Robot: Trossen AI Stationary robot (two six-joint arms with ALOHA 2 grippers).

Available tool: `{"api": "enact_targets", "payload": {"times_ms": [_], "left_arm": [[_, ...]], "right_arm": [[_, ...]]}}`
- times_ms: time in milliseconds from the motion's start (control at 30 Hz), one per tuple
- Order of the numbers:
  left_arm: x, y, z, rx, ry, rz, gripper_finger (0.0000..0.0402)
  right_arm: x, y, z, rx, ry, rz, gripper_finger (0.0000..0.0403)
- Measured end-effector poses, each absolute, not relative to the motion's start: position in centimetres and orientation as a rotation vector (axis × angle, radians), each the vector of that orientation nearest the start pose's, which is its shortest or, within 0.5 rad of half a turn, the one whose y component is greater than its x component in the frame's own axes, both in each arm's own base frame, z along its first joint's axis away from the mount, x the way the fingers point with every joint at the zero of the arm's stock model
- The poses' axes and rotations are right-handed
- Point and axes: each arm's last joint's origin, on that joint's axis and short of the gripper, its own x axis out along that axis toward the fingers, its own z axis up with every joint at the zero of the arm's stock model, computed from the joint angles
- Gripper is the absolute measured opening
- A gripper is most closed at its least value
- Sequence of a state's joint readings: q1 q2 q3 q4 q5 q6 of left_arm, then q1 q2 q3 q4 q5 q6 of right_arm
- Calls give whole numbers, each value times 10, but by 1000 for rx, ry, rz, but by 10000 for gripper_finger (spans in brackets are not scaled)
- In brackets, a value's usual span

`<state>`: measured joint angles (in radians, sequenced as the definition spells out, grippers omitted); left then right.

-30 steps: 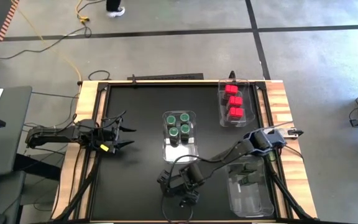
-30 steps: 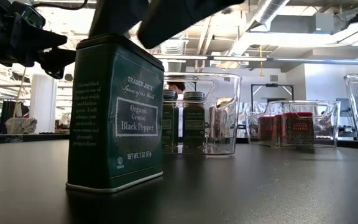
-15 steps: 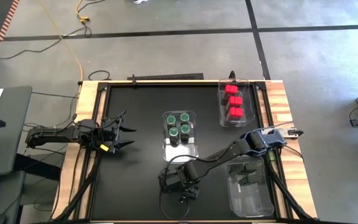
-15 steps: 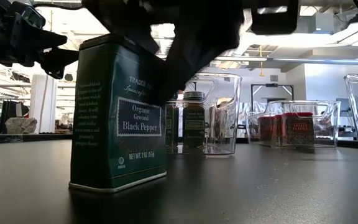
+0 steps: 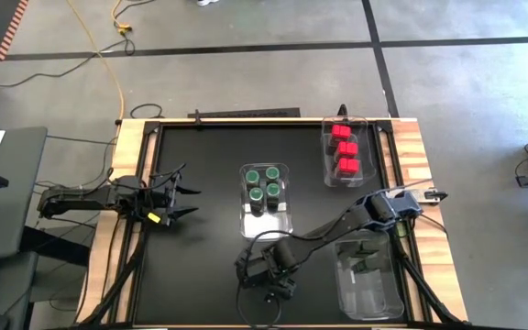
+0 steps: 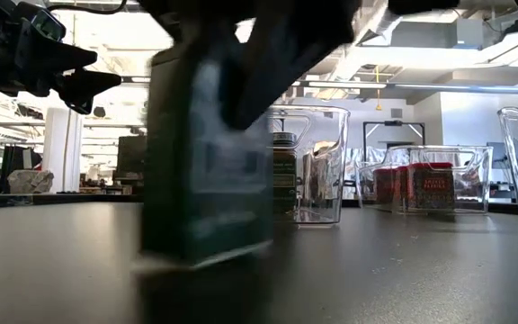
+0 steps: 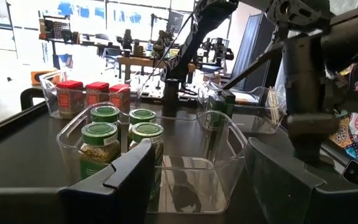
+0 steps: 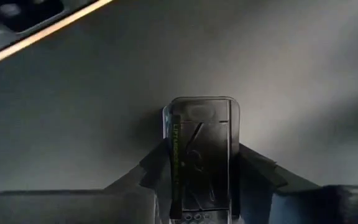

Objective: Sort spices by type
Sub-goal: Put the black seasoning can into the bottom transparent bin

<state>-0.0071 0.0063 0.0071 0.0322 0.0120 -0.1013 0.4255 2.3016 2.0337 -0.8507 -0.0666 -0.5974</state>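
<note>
A dark green black-pepper tin (image 6: 207,162) stands near the table's front edge, with my right gripper (image 5: 275,278) shut on it from above; the right wrist view shows its top (image 8: 202,143) between the fingers. Green-topped jars (image 5: 264,185) stand in the middle clear bin (image 5: 266,218). Red boxes (image 5: 344,151) fill the far-right bin (image 5: 330,174). My left gripper (image 5: 183,192) waits open at the table's left edge, level and touching nothing. My right gripper pinches the tin between its two fingers (image 8: 156,167), one on each long side (image 8: 169,155) near the top. The fingers slant down from above and from the table's right, lying across the tin. The tin is about upright, its base (image 6: 200,259) low at the table.
A clear bin (image 5: 368,275) holding dark green tins lies at the near right, close beside the right arm. The black tabletop (image 5: 200,165) spreads between the left arm and the middle bin. Wooden rails (image 5: 136,147) edge the table.
My right gripper has sunk a little over the tin and shut on its sides. The tin has shifted toward the table's right and shows blurred in the low view.
</note>
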Motion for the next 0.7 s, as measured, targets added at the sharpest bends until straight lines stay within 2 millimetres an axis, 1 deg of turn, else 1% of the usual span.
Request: {"api": "enact_targets", "payload": {"times_ms": [67, 133, 233, 300, 433, 500, 567, 633, 700], "left_arm": [[98, -1, 169, -101, -32, -20, 238], [98, -1, 169, -101, -32, -21, 238], [98, -1, 169, -101, -32, -21, 238], [98, -1, 169, -101, -32, -21, 238], [98, -1, 169, -101, -32, -21, 238], [98, -1, 169, -101, -32, -21, 238], [98, -1, 169, -101, -32, -21, 238], [98, -1, 169, -101, -32, -21, 238], [98, -1, 169, -101, -32, -21, 238]], "right_arm": [[442, 203, 214, -690, 983, 747, 152], [435, 201, 231, -652, 990, 716, 152], [420, 197, 260, -601, 1006, 652, 152], [405, 198, 281, -577, 1017, 583, 152], [364, 200, 324, -468, 1056, 447, 152], [341, 201, 340, -378, 1086, 370, 152], [317, 201, 349, -343, 1109, 280, 152], [292, 200, 353, -337, 1121, 190, 152], [267, 198, 357, -288, 1132, 136, 152]]}}
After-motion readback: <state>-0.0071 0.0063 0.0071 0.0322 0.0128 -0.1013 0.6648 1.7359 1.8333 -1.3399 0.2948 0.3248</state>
